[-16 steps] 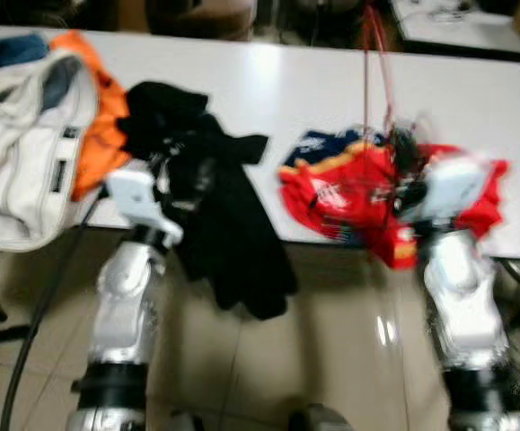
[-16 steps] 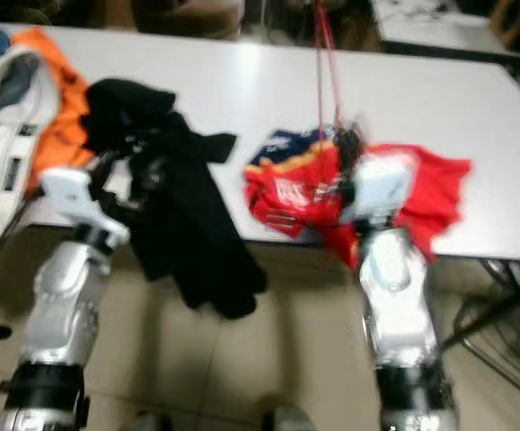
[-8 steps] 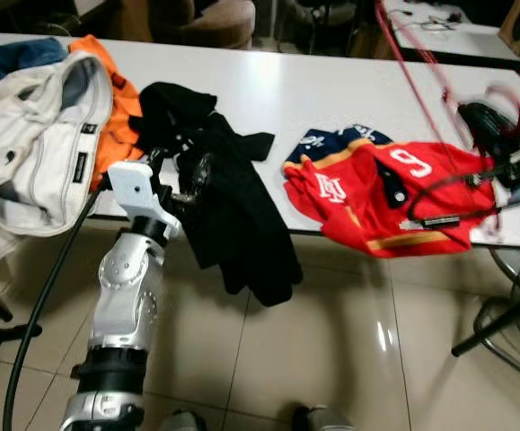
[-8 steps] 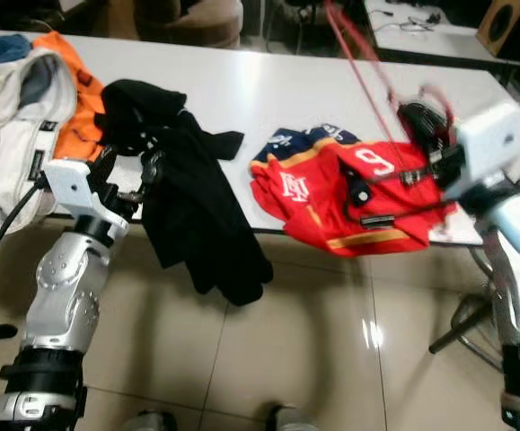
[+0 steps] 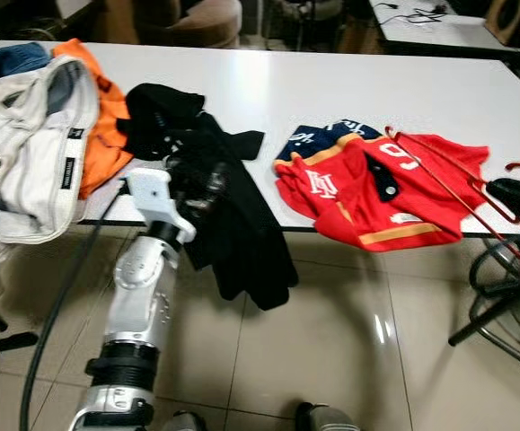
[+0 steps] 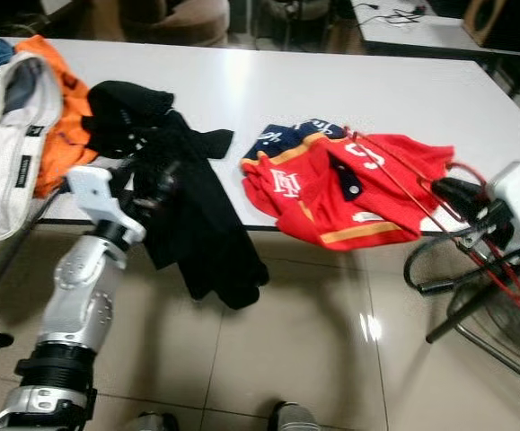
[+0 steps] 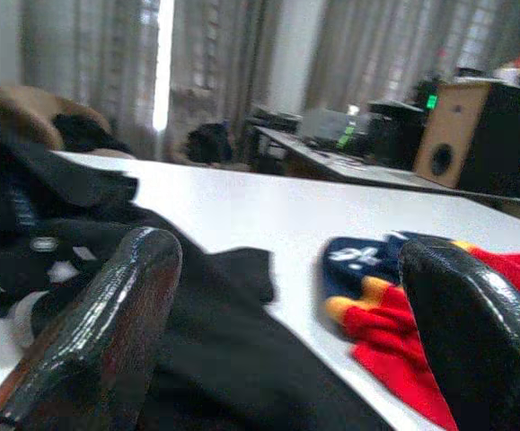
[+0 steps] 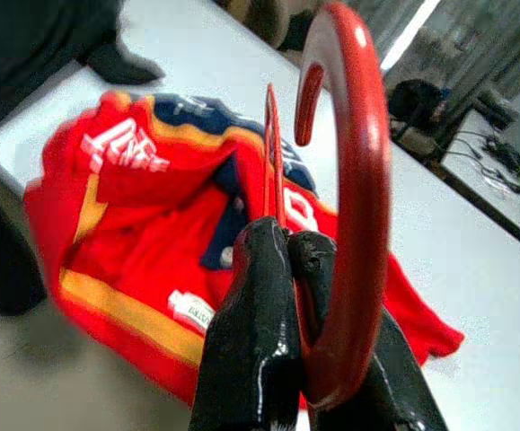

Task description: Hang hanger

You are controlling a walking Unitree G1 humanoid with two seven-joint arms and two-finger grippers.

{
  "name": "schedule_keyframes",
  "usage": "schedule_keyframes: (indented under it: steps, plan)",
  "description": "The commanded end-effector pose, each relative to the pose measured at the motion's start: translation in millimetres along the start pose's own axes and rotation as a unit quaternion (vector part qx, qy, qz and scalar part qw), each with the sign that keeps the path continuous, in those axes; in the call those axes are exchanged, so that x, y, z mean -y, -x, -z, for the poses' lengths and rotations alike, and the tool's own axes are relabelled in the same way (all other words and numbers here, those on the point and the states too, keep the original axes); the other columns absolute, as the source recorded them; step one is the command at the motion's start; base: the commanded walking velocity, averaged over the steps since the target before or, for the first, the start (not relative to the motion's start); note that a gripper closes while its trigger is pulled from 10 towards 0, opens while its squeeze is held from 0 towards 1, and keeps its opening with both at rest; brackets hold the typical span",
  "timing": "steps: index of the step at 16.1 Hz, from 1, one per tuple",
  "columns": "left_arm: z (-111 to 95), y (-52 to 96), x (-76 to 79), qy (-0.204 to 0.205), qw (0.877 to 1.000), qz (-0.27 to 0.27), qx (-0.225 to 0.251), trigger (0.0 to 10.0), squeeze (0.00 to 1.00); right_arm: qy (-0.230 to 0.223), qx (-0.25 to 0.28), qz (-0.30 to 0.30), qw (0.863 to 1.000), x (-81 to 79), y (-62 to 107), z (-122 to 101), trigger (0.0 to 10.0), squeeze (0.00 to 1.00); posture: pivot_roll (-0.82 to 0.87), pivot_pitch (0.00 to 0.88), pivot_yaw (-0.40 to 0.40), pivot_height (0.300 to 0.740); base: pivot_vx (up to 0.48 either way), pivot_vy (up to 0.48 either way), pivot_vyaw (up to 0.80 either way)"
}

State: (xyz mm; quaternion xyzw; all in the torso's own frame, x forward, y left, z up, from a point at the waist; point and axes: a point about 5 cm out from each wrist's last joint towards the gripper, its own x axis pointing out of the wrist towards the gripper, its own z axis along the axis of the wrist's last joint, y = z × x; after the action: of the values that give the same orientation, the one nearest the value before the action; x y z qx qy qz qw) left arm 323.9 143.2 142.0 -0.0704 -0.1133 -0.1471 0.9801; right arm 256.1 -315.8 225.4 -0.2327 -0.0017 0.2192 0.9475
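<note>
Left gripper (image 7: 277, 341) fingers spread wide, holding nothing, at the white table (image 5: 268, 90) edge beside the black garment (image 5: 233, 224) draped over it. White trousers (image 5: 17, 153) and orange cloth (image 5: 102, 117) lie far left. Red sports jersey (image 5: 376, 189) lies mid-table. Right gripper (image 8: 282, 296) at the table's front edge, toward the right, fingers pinched on the thin red wire hanger (image 6: 439, 215), its hook curving over them. Step: carrying the hanger; next move needs a rail, none visible. Dark metal stand (image 5: 502, 305) crowds the right arm's path.
</note>
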Motion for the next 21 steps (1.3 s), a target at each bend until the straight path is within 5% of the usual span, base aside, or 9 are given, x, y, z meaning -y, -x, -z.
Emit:
schedule_keyframes:
  steps: [1, 5, 13, 17, 18, 21]
  plan:
    - [-3, 0.3, 6.3, 0.002, 1.0, 0.013, 0.015, 10.0, 0.0, -0.064, 0.033, 0.037, 0.997, 2.6, -5.3, -7, 0.0, 0.0, -0.27, 0.075, 0.028, 0.74, 0.0, -0.48, 0.0]
    - [3, 1.8, 12.5, 0.029, 0.999, 0.015, 0.013, 10.0, 0.0, -0.114, 0.055, 0.035, 0.991, -18.8, -20.4, 2, 0.0, 0.0, -0.27, 0.077, 0.027, 0.74, 0.0, -0.48, 0.0]
    - [7, -1.4, 8.3, 0.008, 1.0, -0.004, 0.0, 10.0, 0.0, -0.086, 0.037, 0.028, 0.995, -39.3, -33.6, 12, 0.0, 0.0, -0.27, 0.094, 0.029, 0.74, 0.0, -0.18, 0.43]
    - [8, -7.6, 11.2, -0.017, 0.999, 0.02, -0.019, 10.0, 0.0, -0.084, 0.072, 0.184, 0.977, -42.3, -46.0, 11, 0.0, 0.0, -0.27, 0.092, 0.034, 0.74, 0.0, 0.0, 0.14]
    - [10, -14.5, 9.6, -0.03, 0.999, 0.026, -0.035, 10.0, 0.0, -0.037, 0.078, 0.257, 0.963, -58.1, -48.7, 10, 0.0, 0.0, -0.27, 0.092, 0.035, 0.74, 0.0, 0.0, 0.0]
    - [19, -27.5, 11.1, -0.021, 0.996, 0.041, -0.079, 10.0, 0.0, -0.044, 0.089, 0.3, 0.949, -78.7, -50.6, 10, 0.0, 0.0, -0.28, 0.097, 0.044, 0.74, 0.0, 0.0, 0.0]
